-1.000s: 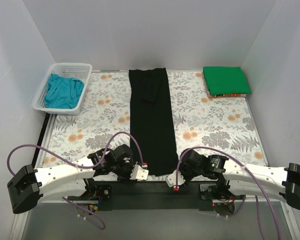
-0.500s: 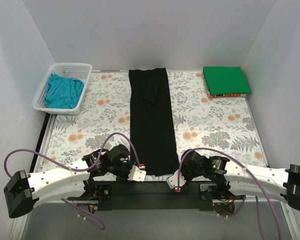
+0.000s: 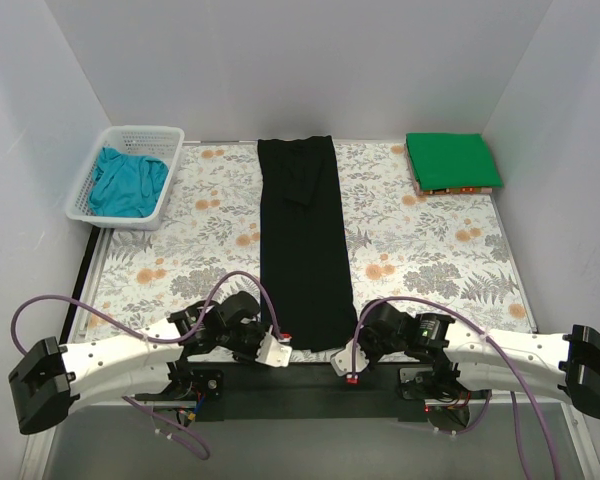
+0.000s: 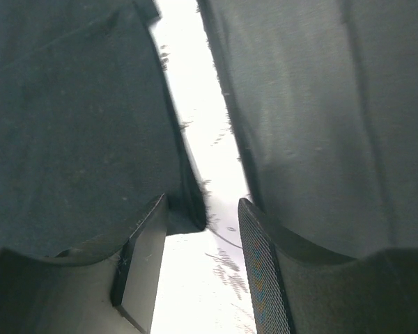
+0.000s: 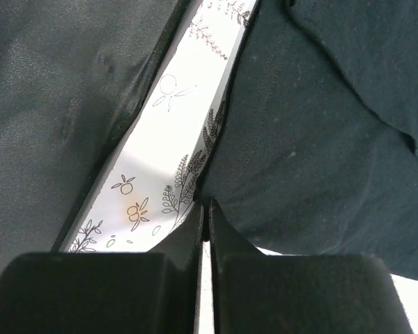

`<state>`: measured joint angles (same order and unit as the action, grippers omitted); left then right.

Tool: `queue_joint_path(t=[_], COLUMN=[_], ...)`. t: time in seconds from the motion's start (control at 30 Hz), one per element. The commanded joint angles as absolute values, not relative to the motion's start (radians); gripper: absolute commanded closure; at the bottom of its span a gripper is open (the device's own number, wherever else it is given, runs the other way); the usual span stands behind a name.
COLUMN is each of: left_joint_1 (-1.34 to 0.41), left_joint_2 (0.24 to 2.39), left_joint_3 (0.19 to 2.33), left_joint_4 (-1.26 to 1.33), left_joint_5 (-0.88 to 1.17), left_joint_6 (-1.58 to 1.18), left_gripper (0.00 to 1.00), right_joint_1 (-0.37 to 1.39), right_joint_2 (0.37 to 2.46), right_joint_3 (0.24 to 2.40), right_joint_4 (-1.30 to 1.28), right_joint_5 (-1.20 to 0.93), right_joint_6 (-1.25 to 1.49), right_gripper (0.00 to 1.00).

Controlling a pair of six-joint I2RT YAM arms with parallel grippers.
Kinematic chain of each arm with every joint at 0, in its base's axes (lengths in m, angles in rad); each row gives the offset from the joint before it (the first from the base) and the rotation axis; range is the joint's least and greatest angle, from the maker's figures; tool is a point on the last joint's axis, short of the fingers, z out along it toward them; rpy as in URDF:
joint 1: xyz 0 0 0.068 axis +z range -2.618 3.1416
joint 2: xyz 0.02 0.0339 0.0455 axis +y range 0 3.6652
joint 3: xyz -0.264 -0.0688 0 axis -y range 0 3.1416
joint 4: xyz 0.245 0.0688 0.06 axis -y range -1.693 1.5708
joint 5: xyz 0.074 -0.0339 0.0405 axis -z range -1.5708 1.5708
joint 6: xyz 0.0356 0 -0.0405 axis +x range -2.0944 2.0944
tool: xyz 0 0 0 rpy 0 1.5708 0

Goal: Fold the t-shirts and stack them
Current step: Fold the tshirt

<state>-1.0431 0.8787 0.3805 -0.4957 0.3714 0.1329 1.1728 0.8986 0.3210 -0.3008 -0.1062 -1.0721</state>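
Observation:
The black t-shirt (image 3: pixel 302 240) lies as a long folded strip down the middle of the table. My left gripper (image 3: pixel 278 349) is at its near left corner. In the left wrist view the left gripper (image 4: pixel 202 206) is open, with the black cloth's corner (image 4: pixel 90 139) against the left finger. My right gripper (image 3: pixel 348 362) is at the near right corner. In the right wrist view the right gripper (image 5: pixel 206 206) is shut on the hem of the black t-shirt (image 5: pixel 313 139). The green t-shirt (image 3: pixel 452 160) lies folded at the back right. The teal t-shirt (image 3: pixel 128 180) lies crumpled in the basket.
A white mesh basket (image 3: pixel 170 175) stands at the back left. The floral tablecloth (image 3: pixel 420 250) covers the table. A black strip (image 3: pixel 280 385) runs along the near edge between the arm bases. White walls close in the table on three sides.
Both arms have shifted only slightly at the shirt's near edge. The black shirt has not moved.

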Motion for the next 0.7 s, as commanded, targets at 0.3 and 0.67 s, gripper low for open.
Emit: queue_joint_path(t=[0.3,0.67], left_joint_1=[-1.048,-1.022], left_joint_2=[0.959,0.902], left_joint_3=[0.333,0.440], left_joint_4=[-0.403,-0.480], left_joint_5=[0.325,0.337], left_joint_6=[0.229,0.118], left_gripper=[0.65,1.00], right_joint_1=[1.178,1.169], right_joint_2=[0.914,0.855], right_joint_3=[0.328,0.402], right_joint_4=[-0.310,-0.330], right_joint_5=[-0.086,-0.034], right_joint_6=[-1.020,-0.982], right_gripper=[0.99,0.99])
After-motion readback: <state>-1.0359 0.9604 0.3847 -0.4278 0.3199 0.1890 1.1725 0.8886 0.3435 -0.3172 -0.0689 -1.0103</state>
